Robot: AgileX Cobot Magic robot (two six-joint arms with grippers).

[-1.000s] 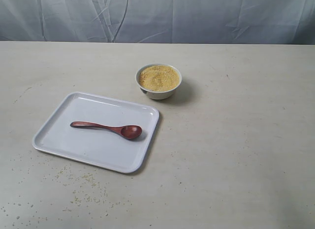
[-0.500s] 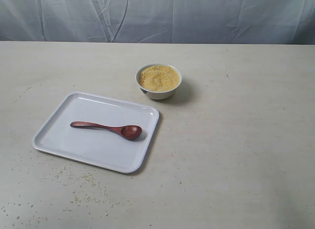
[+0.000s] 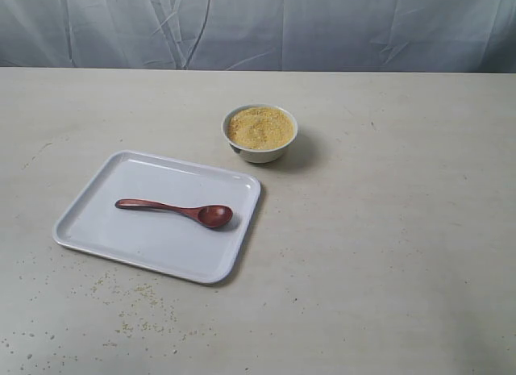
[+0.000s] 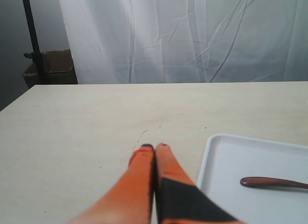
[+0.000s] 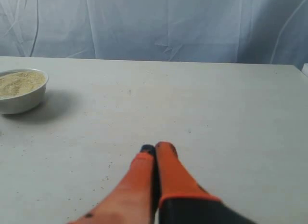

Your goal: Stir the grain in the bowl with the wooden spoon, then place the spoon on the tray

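Observation:
The dark wooden spoon point(image 3: 179, 210) lies flat on the white tray point(image 3: 97, 230), head toward the right; its handle end point(image 4: 272, 183) shows in the left wrist view over the tray point(image 4: 226, 156). Yellow-tan grain point(image 3: 260, 126) fills the small white bowl point(image 3: 260, 152) behind the tray; the right wrist view shows the bowl point(image 5: 21, 99) too. My left gripper point(image 4: 154, 146) is shut and empty beside the tray's edge. My right gripper point(image 5: 157, 147) is shut and empty over bare table, far from the bowl. Neither arm appears in the exterior view.
Loose spilled grains point(image 3: 137, 306) dot the table in front of the tray. A cardboard box point(image 4: 50, 67) and a dark stand point(image 4: 33, 36) sit beyond the table's far corner. A pale curtain point(image 3: 258, 24) hangs behind.

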